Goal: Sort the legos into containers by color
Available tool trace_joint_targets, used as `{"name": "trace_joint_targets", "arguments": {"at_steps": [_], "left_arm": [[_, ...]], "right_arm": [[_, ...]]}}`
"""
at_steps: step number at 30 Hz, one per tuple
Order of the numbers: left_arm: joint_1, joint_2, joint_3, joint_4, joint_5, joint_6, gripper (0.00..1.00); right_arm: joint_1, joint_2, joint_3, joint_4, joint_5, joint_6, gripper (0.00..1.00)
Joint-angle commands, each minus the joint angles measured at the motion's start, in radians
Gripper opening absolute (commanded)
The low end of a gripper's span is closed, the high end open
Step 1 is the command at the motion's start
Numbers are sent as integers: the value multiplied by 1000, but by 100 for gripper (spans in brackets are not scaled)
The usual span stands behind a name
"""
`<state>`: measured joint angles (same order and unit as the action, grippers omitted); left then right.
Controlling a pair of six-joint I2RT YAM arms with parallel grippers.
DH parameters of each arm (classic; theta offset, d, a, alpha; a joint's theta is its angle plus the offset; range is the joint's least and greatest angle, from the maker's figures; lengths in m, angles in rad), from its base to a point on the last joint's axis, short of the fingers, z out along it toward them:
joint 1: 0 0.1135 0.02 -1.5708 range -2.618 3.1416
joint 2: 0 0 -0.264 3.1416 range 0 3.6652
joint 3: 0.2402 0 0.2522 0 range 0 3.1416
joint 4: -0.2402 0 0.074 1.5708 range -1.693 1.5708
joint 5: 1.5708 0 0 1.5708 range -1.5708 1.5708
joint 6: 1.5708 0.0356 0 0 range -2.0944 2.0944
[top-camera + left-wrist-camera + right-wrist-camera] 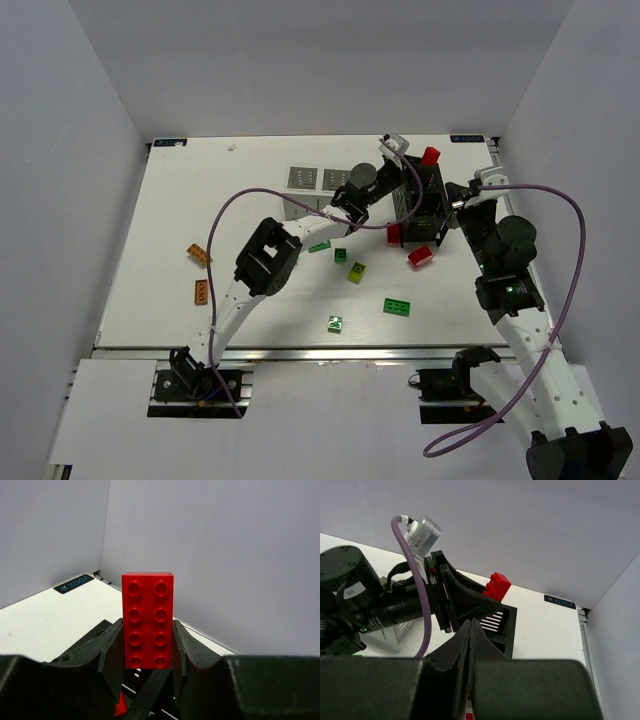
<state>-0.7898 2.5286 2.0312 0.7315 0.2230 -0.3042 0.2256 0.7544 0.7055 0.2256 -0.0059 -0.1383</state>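
Likely light, rigid and slick, the red two-by-four brick (pixel 148 621) is pinched by its long flat sides in the left gripper (pixel 148 652) above the black box (pixel 424 208), the right gripper (pixel 470 630) closed on nothing

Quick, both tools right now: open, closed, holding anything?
Left tool: closed on a red lego.
Right tool: closed, holding nothing.

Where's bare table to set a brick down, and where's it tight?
Bare: far-left corner, bordered by the white box and orange bricks. Smaller patch right of the near green brick. Crowded around the black box: left gripper holding a red brick, right gripper, loose red bricks.
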Motion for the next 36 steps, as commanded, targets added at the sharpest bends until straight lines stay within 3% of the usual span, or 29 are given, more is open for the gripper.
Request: {"name": "trace_joint_targets", "arguments": {"at_steps": [1,7,17,19,23,36], "left_arm": [[-3,22,58,-10,-56,19,1],[-12,71,153,-73,-96,43,7],[-15,65,149,-141,-152,70,30],[-15,67,149,-142,-152,68,42],[-15,64,149,-147,-162,62,54],[-25,21,149,-173,-152,71,62]], "right_arm": [[8,-23,0,35,32,3,0],[6,-32,2,35,50,8,0],[8,-32,2,35,50,9,0],[6,-32,2,35,50,9,0],[8,-30,2,35,50,9,0],[8,-23,2,34,52,6,0]]}}
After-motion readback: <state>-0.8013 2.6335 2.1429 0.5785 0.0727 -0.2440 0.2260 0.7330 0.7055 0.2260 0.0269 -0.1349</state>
